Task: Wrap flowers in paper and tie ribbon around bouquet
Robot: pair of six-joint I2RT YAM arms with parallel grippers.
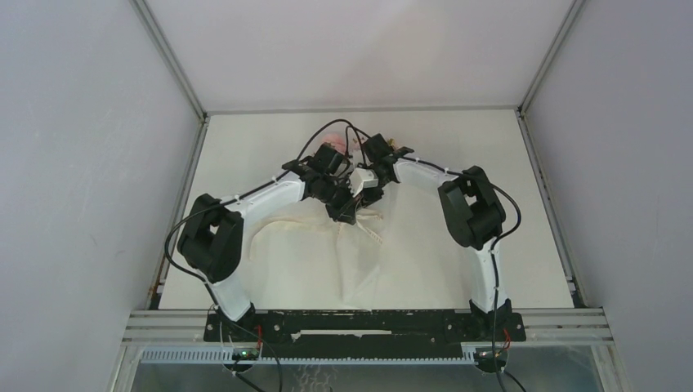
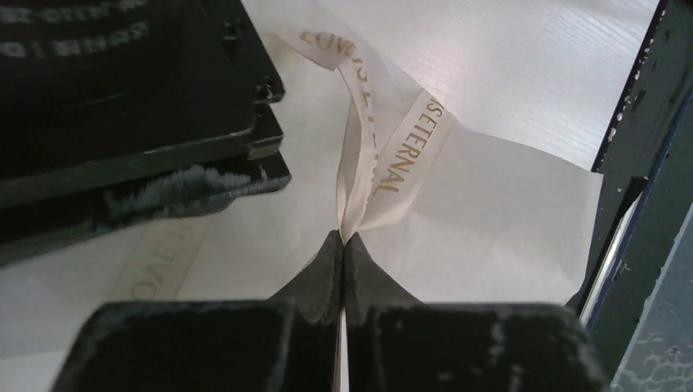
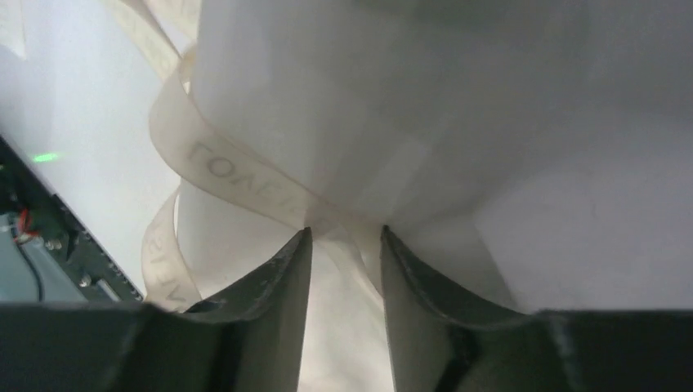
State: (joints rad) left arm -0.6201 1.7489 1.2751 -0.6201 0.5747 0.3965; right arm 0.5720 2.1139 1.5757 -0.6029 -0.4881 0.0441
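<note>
The pink flowers (image 1: 331, 137) peek out behind the two wrists at the back middle of the table. The translucent white paper (image 1: 359, 265) spreads from there toward the near edge. In the left wrist view my left gripper (image 2: 343, 237) is shut on the cream ribbon (image 2: 400, 155), which loops up over the paper (image 2: 507, 212). My right gripper (image 3: 345, 233) is open. Its tips press against the paper (image 3: 425, 122), and a strip of ribbon (image 3: 229, 175) runs across just above them. From above, both grippers (image 1: 345, 216) (image 1: 359, 189) meet over the bouquet's wrapping.
Grey walls enclose the white table (image 1: 490, 163) on three sides. The right arm's black body (image 2: 122, 98) fills the upper left of the left wrist view. The table's near rail (image 3: 73, 237) shows at the left of the right wrist view.
</note>
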